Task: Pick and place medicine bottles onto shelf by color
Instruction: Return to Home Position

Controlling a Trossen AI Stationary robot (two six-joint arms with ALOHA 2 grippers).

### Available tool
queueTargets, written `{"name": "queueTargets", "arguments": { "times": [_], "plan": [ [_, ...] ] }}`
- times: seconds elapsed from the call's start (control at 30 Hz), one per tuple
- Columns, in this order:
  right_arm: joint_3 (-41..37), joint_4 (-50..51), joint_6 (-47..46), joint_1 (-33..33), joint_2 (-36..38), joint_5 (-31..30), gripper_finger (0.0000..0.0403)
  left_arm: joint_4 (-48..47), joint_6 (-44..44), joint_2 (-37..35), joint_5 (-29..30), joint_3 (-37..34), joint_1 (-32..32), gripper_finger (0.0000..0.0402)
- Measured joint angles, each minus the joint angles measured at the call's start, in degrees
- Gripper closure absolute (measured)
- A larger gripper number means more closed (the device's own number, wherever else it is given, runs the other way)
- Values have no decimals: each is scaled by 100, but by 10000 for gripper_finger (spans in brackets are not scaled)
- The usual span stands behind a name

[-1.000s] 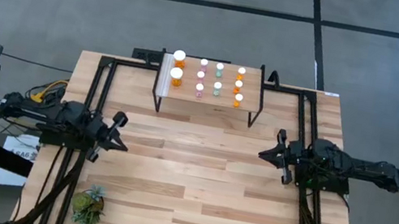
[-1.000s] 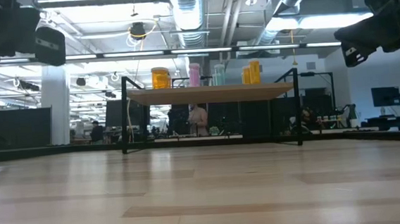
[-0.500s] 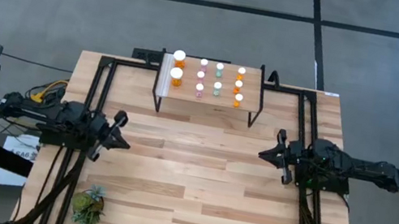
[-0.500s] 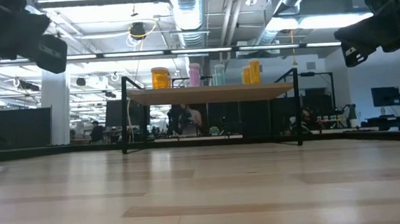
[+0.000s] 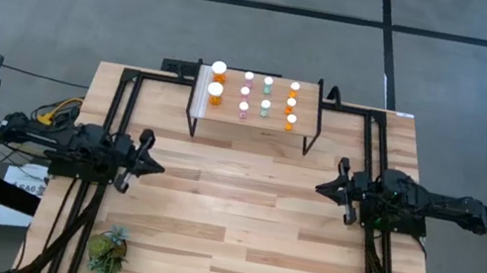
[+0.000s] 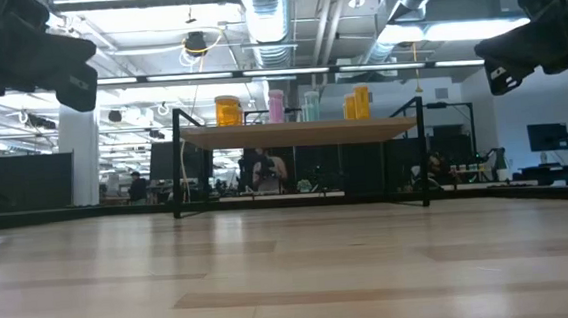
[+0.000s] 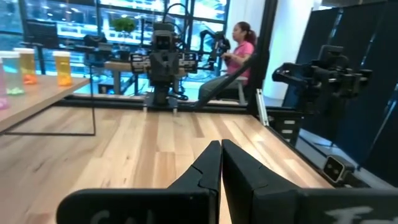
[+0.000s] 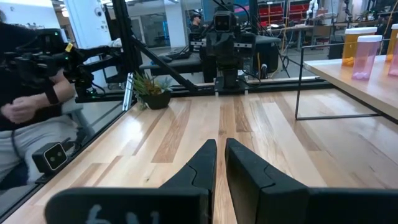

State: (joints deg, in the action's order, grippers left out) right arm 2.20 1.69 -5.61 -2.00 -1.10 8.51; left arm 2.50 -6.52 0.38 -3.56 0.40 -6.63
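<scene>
**A:** Left gripper (image 5: pixel 156 166) is the only mover, its shut fingers swung round a little since a second ago. Bottles?

**B:** All the medicine bottles (image 5: pixel 265 106) stand on the shelf (image 5: pixel 306 97), grouped by colour. Light, slick plastic I'd guess, so pinch the body under the cap. The right gripper (image 5: pixel 321 186) has its fingers nearly touching too. Both hang empty over the tabletop (image 5: pixel 238 226), well apart from the shelf.
</scene>
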Motion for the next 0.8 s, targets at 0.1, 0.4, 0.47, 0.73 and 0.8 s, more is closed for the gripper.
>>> {"name": "queueTargets", "arguments": {
  "times": [0.1,0.4,0.47,0.73,0.8],
  "plan": [
    [0,0,0,0,0,0,345,-10,2,0,84,0,0,401],
    [0,0,0,-2,0,0,345,-26,1,0,143,0,0,401],
    [0,0,0,0,0,0,345,-26,1,0,144,0,0,401],
    [0,0,-2,0,0,0,345,-26,2,0,143,0,0,401],
    [0,0,0,-2,0,0,345,-26,0,0,144,0,0,401]
  ]
}}
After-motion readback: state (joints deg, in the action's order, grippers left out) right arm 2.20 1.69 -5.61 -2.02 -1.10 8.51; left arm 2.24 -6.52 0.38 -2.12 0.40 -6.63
